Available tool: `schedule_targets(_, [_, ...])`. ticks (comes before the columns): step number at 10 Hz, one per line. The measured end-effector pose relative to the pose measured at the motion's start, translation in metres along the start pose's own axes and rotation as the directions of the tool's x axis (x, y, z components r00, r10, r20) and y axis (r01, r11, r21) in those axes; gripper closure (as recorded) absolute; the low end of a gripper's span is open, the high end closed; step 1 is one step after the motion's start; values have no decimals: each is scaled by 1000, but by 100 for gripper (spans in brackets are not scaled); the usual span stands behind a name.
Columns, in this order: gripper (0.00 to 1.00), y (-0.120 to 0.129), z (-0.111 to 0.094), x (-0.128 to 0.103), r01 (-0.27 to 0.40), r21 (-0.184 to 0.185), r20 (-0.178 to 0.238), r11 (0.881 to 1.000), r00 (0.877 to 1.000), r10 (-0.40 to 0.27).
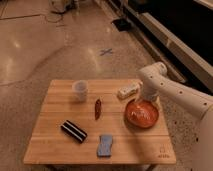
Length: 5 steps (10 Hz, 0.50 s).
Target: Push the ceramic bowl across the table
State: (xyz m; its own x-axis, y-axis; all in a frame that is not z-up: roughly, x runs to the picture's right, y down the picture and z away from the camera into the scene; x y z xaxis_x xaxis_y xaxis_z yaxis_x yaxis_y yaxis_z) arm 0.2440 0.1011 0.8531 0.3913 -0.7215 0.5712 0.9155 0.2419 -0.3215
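The ceramic bowl [141, 114] is orange-red with pale swirls and sits on the right half of the light wooden table [55, 102]. My white arm comes in from the right and bends down over the bowl. The gripper [145, 102] hangs at the bowl's far rim, just above or touching it; I cannot tell which. The table's dark logo mark [163, 154] is at the near right corner.
On the table are a white cup [80, 90] at the far left, a dark red pepper-like item [98, 108] in the middle, a black bar [73, 131], a blue sponge [105, 145] near the front edge, and a pale bar [128, 90] behind the bowl.
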Motion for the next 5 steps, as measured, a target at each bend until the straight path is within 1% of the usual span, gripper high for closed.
schedule_targets(1, [20, -2, 10, -3, 0, -4, 14, 1000, 1000, 0])
schedule_targets(4, [20, -7, 30, -16, 4, -12, 52, 1000, 999, -3])
schedule_targets(5, [20, -10, 33, -19, 8, -13, 59, 1000, 998, -7])
